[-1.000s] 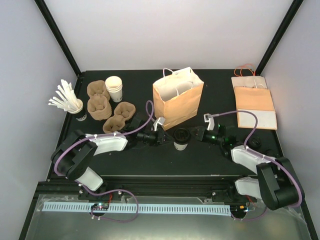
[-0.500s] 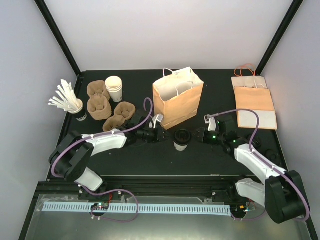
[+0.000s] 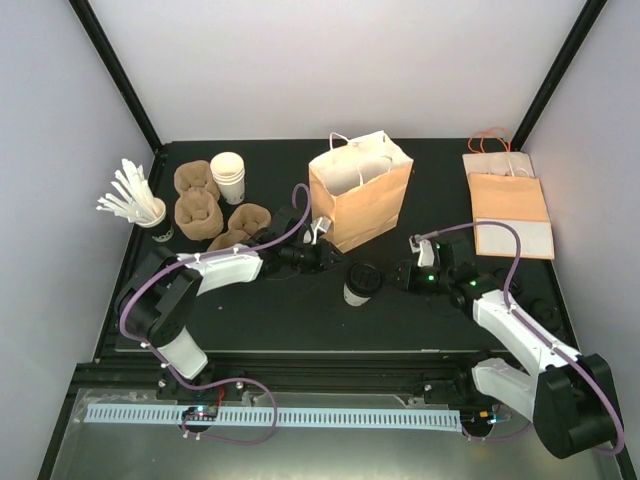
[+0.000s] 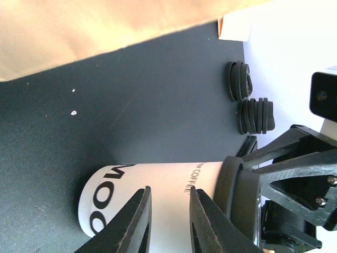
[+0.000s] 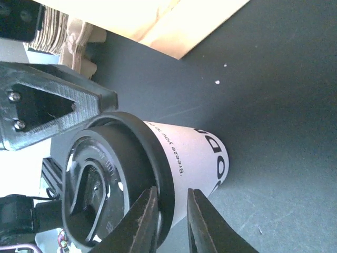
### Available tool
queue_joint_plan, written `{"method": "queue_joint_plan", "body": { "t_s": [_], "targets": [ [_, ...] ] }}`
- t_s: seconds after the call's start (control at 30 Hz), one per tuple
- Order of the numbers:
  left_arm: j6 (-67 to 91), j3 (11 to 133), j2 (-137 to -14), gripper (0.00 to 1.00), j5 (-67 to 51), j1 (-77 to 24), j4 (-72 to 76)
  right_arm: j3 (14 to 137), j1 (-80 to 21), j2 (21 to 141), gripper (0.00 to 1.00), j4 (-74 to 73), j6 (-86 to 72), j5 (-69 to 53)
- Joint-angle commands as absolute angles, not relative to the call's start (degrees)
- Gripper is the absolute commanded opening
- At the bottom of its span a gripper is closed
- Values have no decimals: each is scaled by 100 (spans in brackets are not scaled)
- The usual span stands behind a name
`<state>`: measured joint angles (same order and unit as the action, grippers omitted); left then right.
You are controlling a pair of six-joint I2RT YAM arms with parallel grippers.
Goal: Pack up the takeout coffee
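Judging by looks, I rate the takeout coffee point(image 3: 358, 286) light, thin-walled and easy to crush, with a lid that could pop. I would grip the paper wall below the lid, gently. It sits between both grippers, just in front of the brown paper bag point(image 3: 362, 195), apparently upright. Left gripper point(image 3: 329, 258) and right gripper point(image 3: 400, 277) reach in low from opposite sides, jaws narrow, holding nothing.

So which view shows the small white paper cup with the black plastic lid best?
Right wrist: the small white paper cup is close, with its black lid top and printed wall visible. Left wrist shows only its wall and lid edge; top external shows it small, from above.
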<state>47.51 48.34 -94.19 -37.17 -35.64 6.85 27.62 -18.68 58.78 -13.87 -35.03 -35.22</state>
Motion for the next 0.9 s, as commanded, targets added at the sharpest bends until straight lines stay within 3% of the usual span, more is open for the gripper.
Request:
{"method": "queue_joint_plan", "body": {
  "t_s": [0.0, 0.47, 0.87],
  "targets": [
    [4601, 5020, -9319, 23, -3804, -3431, 535, 3319, -1916, 5985, 19, -1755, -3504, -3576],
    [4254, 4307, -8206, 35, -3665, -3266, -129, 3732, -1906, 6364, 26, -1893, -3203, -3727],
    [5727, 2894, -7566, 36, -4219, -4145, 1586, 4118, -1905, 7293, 27, -1206, -3261, -4169]
  ]
}}
